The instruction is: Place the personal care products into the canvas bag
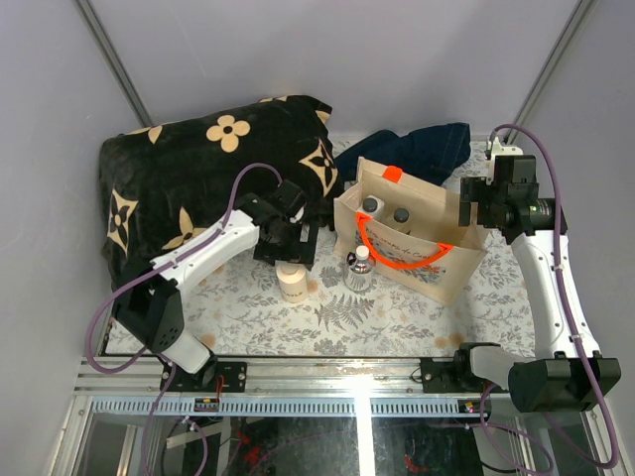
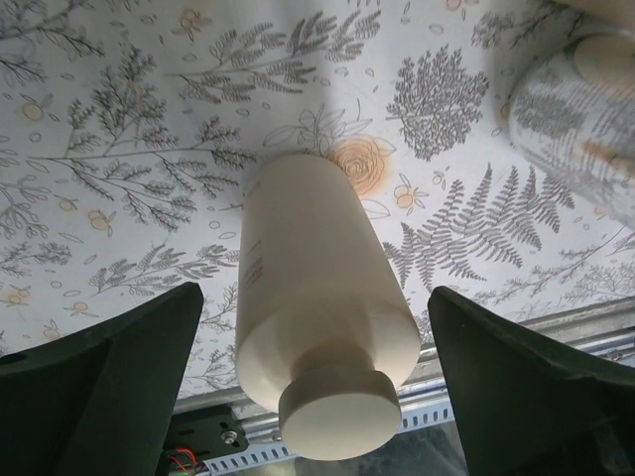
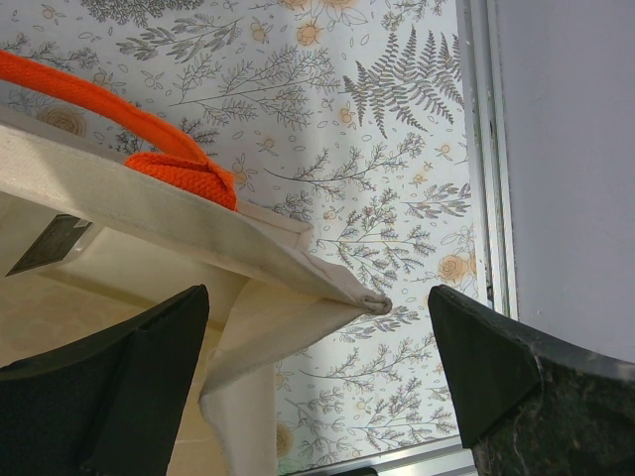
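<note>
The canvas bag (image 1: 417, 260) stands open right of centre with its orange handles (image 1: 397, 260). Two dark-capped bottles (image 1: 371, 205) (image 1: 401, 214) stand inside it. The beige jar (image 1: 291, 281) and the clear white-capped bottle (image 1: 359, 270) stand on the cloth to its left. My left gripper (image 1: 286, 248) is open just above the beige jar. In the left wrist view the jar (image 2: 317, 327) sits between the open fingers (image 2: 119, 377), apart from both. My right gripper (image 1: 466, 210) is open over the bag's right corner (image 3: 298, 248), not touching it.
A black blanket with cream flowers (image 1: 198, 178) is heaped at the back left, close behind my left arm. A dark navy cloth (image 1: 417, 149) lies behind the bag. The table's metal front rail (image 1: 327, 372) runs along the near edge.
</note>
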Controlling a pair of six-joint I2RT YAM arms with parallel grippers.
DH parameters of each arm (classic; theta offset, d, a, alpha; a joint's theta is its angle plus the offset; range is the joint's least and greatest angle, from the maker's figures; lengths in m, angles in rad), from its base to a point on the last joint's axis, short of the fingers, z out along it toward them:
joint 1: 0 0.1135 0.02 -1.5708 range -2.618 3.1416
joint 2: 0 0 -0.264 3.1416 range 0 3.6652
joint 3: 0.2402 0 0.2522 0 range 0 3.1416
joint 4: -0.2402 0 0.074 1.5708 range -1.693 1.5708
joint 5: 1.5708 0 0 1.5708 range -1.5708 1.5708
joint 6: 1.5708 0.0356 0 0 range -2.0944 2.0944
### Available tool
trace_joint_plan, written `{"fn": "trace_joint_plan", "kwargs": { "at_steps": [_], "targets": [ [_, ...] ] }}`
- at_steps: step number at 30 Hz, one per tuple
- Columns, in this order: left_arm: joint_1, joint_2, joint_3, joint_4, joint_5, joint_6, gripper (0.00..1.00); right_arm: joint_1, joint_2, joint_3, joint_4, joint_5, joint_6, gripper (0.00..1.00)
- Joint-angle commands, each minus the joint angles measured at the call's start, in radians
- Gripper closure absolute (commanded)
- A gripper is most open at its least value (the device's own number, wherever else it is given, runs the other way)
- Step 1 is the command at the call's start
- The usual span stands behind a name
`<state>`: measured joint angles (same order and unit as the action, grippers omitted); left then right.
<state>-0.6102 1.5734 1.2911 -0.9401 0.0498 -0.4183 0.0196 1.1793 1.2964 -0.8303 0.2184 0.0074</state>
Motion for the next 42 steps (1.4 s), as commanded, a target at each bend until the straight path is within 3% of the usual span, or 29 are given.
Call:
{"fn": "trace_joint_plan", "kwargs": {
  "at_steps": [1,25,31,34,37,42],
  "targets": [
    [-0.02,0.001,-0.027,-0.022,0.026,-0.027,0.03,0.011,0.0,0.025,0.006,0.013,-0.007,0.0],
    [-0.036,0.041,-0.102,0.027,-0.026,-0.043,0.03,0.012,0.002,0.012,0.016,0.01,-0.007,0.0],
    [-0.035,0.07,-0.085,0.047,-0.021,-0.04,0.08,0.011,0.003,0.011,0.018,0.014,-0.008,0.0],
    [-0.036,0.084,-0.08,0.048,-0.018,-0.038,0.21,0.012,0.003,0.01,0.018,0.015,-0.01,0.0],
    [-0.036,0.089,-0.078,0.047,-0.006,-0.037,0.5,0.011,0.006,0.009,0.019,0.016,-0.011,0.0],
    [-0.036,0.092,-0.081,0.046,-0.002,-0.028,0.87,0.011,0.012,0.007,0.023,0.015,-0.011,0.0]
  ]
}}
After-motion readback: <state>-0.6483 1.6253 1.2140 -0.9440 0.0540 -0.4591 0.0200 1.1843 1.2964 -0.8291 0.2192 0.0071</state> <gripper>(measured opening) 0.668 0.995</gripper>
